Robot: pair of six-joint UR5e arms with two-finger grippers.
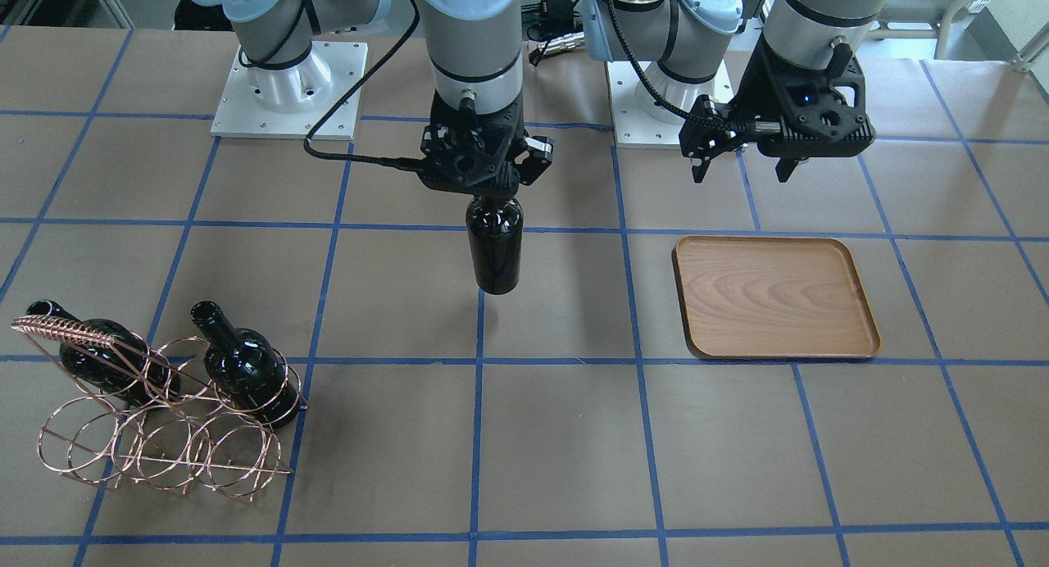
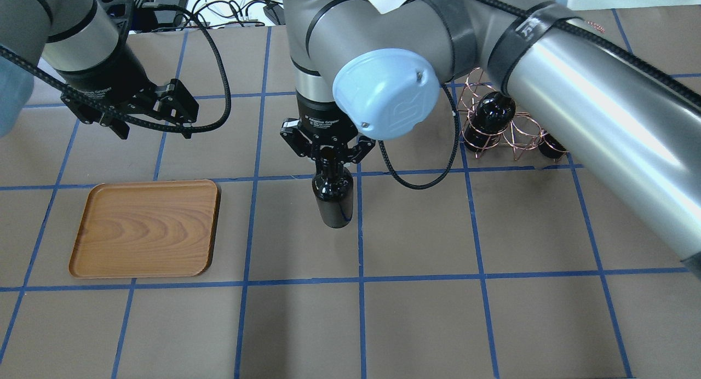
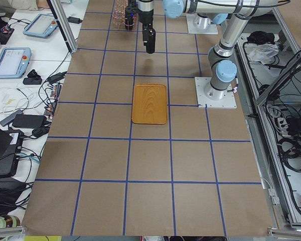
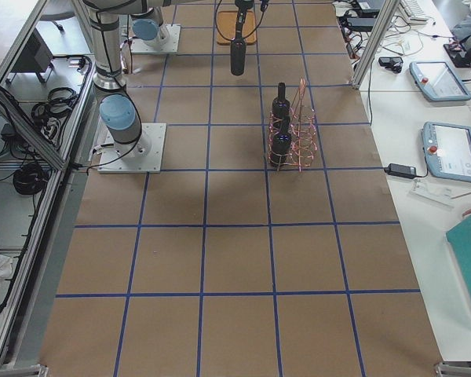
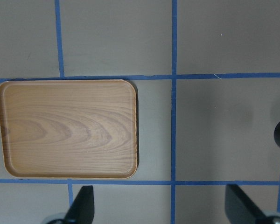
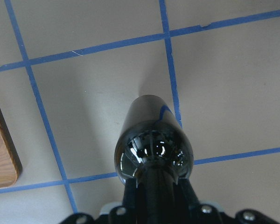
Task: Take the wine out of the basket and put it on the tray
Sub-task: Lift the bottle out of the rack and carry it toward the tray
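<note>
Right gripper [image 1: 490,192]: I read it as clenched on the neck of the wine, pointing straight down.
Wine [image 1: 494,251]: it hangs upright from that grasp, base downward. In my side views it appears lifted clear of the table [image 1: 574,452]. It sits over the middle grid squares, between the basket and the tray and well apart from both.
Left gripper [image 1: 742,170]: released, with its two fingers spread wide and nothing between them. I see it hovering above the table just behind the tray, on the robot's side.
Tray [image 1: 774,298]: flat on the table with its wood-grain surface bare. My left wrist camera looks straight down on it.
Basket [image 1: 164,424]: the copper wire rack stands on the table at the robot's right end.
Other bottles: two dark bottles, one [image 1: 246,370] and another [image 1: 98,354], rest tilted in the basket's rings. Beside them I see a row of open rings.
</note>
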